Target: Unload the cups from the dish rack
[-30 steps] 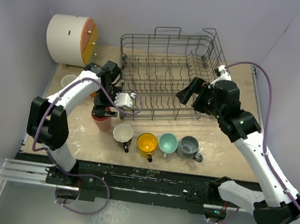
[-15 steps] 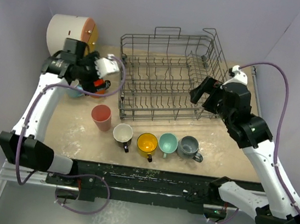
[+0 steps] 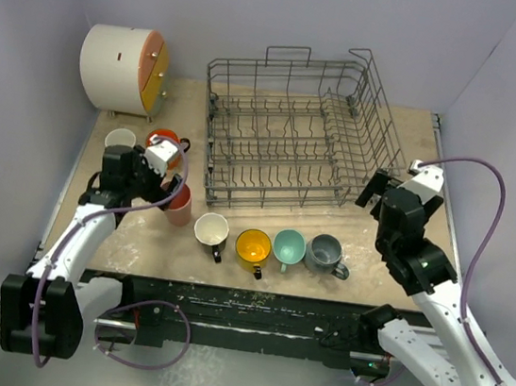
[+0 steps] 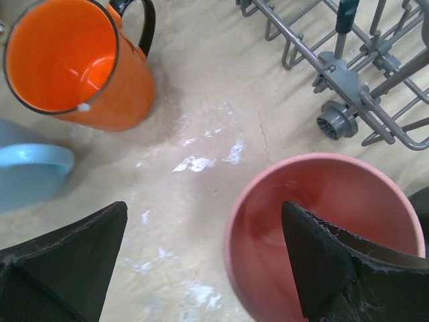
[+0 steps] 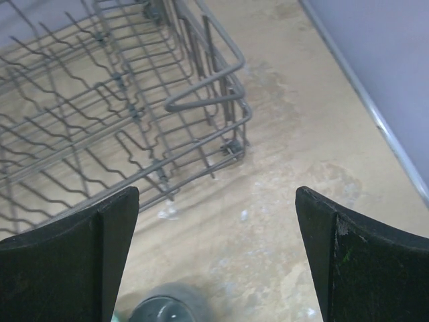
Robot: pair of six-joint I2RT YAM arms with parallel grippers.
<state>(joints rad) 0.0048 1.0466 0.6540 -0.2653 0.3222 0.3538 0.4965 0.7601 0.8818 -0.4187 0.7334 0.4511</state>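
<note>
The grey wire dish rack (image 3: 295, 131) holds no cups. On the table in front stand the pink tumbler (image 3: 179, 204), black mug with a white inside (image 3: 211, 231), yellow mug (image 3: 253, 247), teal mug (image 3: 289, 248) and grey mug (image 3: 324, 252). The orange mug (image 3: 163, 140) and light blue mug (image 3: 120, 140) stand left of the rack. My left gripper (image 3: 165, 188) is open and empty. In the left wrist view (image 4: 204, 261) one finger hangs over the pink tumbler's (image 4: 268, 221) mouth, the orange mug (image 4: 67, 60) beyond. My right gripper (image 3: 373, 187) is open and empty by the rack's right front corner (image 5: 218, 255).
A white cylindrical cabinet (image 3: 118, 65) with an orange-yellow front stands at the back left. The rack's corner (image 5: 201, 100) lies just ahead of my right fingers, the grey mug (image 5: 164, 310) below them. The table's right edge rail (image 5: 375, 114) runs close by.
My left gripper has moved away from the orange mug beside the light blue one and pulled back toward the pink tumbler. My right arm has drawn back right, away from the rack.
</note>
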